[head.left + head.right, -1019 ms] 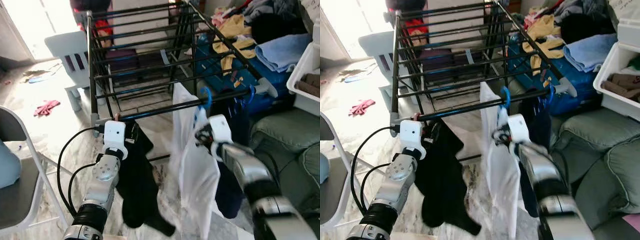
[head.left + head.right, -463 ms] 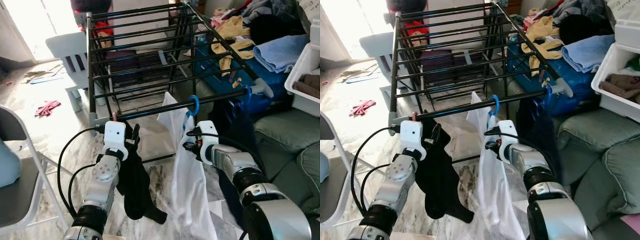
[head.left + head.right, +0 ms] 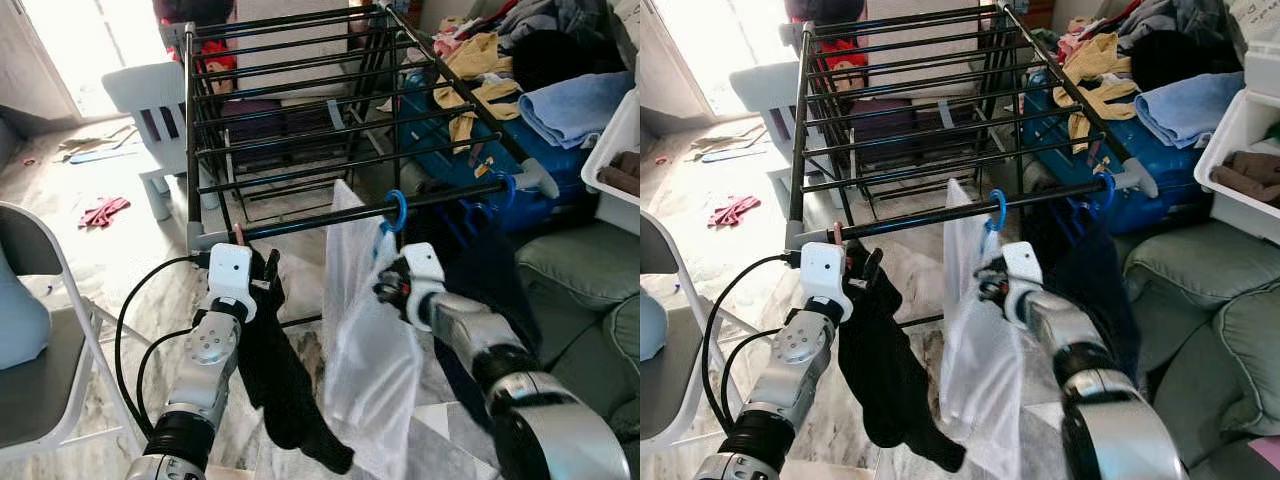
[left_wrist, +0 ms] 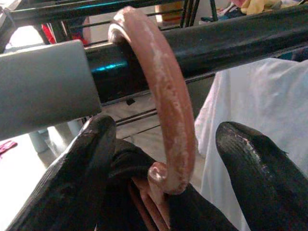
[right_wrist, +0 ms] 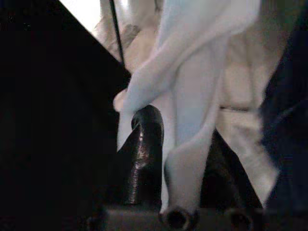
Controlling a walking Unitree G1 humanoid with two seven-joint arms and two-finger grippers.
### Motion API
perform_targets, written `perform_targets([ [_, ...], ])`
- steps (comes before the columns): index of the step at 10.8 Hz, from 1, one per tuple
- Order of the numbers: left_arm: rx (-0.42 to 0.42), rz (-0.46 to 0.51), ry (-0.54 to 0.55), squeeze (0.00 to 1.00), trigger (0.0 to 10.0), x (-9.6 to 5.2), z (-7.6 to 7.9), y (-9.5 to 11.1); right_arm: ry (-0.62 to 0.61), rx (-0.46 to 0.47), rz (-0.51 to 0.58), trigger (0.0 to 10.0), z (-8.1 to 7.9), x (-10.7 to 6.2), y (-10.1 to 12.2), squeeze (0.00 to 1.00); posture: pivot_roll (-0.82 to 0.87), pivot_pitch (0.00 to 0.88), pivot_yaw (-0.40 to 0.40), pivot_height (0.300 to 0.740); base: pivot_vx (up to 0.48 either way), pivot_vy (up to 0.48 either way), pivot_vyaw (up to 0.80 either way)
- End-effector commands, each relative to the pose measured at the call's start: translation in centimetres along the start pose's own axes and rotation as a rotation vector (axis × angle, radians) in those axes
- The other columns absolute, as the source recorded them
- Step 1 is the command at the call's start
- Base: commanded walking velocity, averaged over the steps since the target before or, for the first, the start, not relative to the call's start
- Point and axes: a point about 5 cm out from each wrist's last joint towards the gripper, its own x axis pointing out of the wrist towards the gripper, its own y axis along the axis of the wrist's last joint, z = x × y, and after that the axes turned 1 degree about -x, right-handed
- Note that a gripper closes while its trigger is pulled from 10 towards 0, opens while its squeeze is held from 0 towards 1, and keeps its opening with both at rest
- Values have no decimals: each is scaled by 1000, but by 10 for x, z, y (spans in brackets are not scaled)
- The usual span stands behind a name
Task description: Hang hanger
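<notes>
Pink plastic hanger hook (image 4: pixel 163 110) over the near rail of the black metal drying rack (image 3: pixel 300 225), black garment (image 3: pixel 285 390) hanging limp. Left hand (image 4: pixel 163 159) open around the hook's base. Right hand (image 3: pixel 390 285) pinching the white garment (image 3: pixel 375 360). Probably light, stiff, slippery; best held at the neck.

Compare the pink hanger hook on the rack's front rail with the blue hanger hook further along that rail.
The pink plastic hanger hook sits at the rail's left end beside the grey corner joint; the blue plastic hanger hook sits mid-rail. The pink one carries a black garment, the blue one a white garment. The left gripper brackets the pink hook, fingers apart; the right gripper clamps white cloth. Both hooks are over the black front rail.
</notes>
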Motion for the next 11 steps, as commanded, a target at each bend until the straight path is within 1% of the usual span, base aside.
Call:
perform_targets([
  [1,11,-20,-9,0,10000,-1,1,-2,-8,-56,61,10000,-1,-2,7,1000,-144,0,48,740,0,0,0],
  [2,21,-25,-18,0,10000,-2,3,-3,-17,-62,74,10000,0,-3,7,1000,-145,0,46,740,0,0,0],
  [3,21,-17,-39,0,10000,-4,5,-4,-35,-96,122,10000,2,-10,2,1000,-155,0,46,740,0,0,0],
  [4,19,-22,-34,0,10000,-5,5,-5,-47,-125,159,10000,0,-16,-2,1000,-161,0,47,740,0,0,0],
  [6,22,-23,-43,0,10000,-4,9,-4,-73,-169,237,10000,-10,-31,-6,1000,-165,0,50,740,0,0,0],
  [7,40,-22,-45,0,10000,-9,7,-4,-96,-140,261,10000,-13,-38,-4,1000,-169,0,60,740,0,0,0],
  [8,38,-21,-38,0,10000,-13,4,-4,-111,-131,292,10000,-17,-44,0,1000,-168,0,62,740,0,0,0],
  [9,36,-14,-28,0,10000,-19,0,-1,-144,-107,333,10000,-23,-54,0,1000,-162,0,59,740,0,0,0],
  [10,40,-11,-26,0,10000,-22,0,0,-166,-56,346,10000,-28,-61,-4,1000,-158,0,57,740,0,0,0],
  [11,44,-16,-27,0,10000,-24,2,-1,-186,-46,331,10000,-29,-64,-10,1000,-158,0,57,740,0,0,0],
])
